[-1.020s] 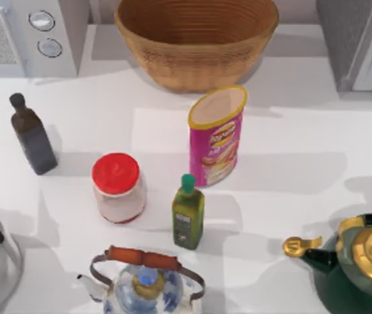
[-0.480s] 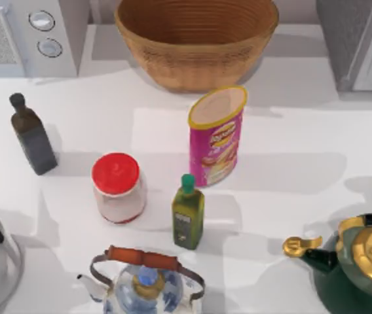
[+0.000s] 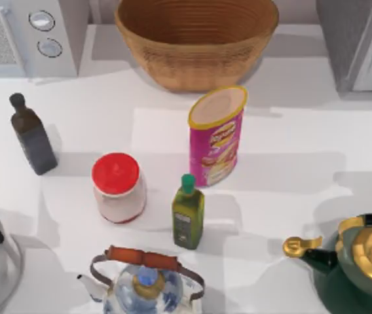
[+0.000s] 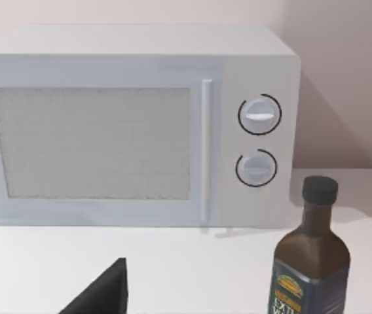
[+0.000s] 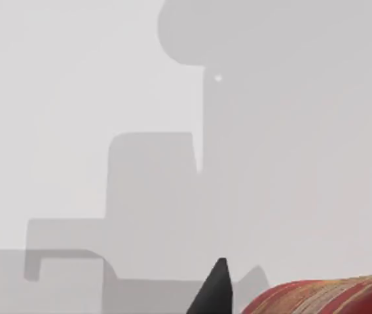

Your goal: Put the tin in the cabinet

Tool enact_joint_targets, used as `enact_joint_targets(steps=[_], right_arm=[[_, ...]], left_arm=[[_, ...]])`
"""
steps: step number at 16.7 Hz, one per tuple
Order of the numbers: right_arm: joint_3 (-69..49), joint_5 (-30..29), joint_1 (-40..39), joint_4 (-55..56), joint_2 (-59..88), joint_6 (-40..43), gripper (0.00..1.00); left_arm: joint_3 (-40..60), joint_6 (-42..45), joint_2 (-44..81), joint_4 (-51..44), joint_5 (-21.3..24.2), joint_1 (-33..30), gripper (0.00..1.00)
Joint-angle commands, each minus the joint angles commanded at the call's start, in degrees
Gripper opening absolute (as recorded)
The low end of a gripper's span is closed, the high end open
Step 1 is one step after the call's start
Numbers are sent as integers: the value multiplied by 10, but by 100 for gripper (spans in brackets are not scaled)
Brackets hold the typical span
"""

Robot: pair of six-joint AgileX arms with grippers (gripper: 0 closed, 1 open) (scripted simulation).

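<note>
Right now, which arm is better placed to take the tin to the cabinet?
Probably the right: the cabinet stands at the table's right rear and the tin is near centre, slightly right.

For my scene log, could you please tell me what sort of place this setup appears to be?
Most likely a rendered kitchen counter: a white microwave with two dials stands at the back, a green oil bottle and a red-lidded jar stand on the white table, with two kettles near its front edge.

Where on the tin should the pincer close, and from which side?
Grip the tin around its pink cylindrical body, about mid-height, probably coming in sideways from the table's right, where bare table leaves room. It stands upright; the green bottle and the basket stand close on two other sides.
</note>
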State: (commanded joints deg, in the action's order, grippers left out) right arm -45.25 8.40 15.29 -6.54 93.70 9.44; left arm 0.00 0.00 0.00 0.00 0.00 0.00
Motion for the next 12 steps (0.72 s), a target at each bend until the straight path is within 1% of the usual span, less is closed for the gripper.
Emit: enact_joint_targets(steps=[4,6,9,12], right_arm=[[-82,2,0,-154,-59,2,0],[-120,1,-2,-212,-93,6,0],[-155,2,-5,-253,-126,9,0],[-157,2,-5,-254,-128,9,0]], left_arm=[[0,0,0,0,0,0,100],[0,0,0,0,0,0,100],[0,0,0,0,0,0,100],[0,0,0,0,0,0,100]])
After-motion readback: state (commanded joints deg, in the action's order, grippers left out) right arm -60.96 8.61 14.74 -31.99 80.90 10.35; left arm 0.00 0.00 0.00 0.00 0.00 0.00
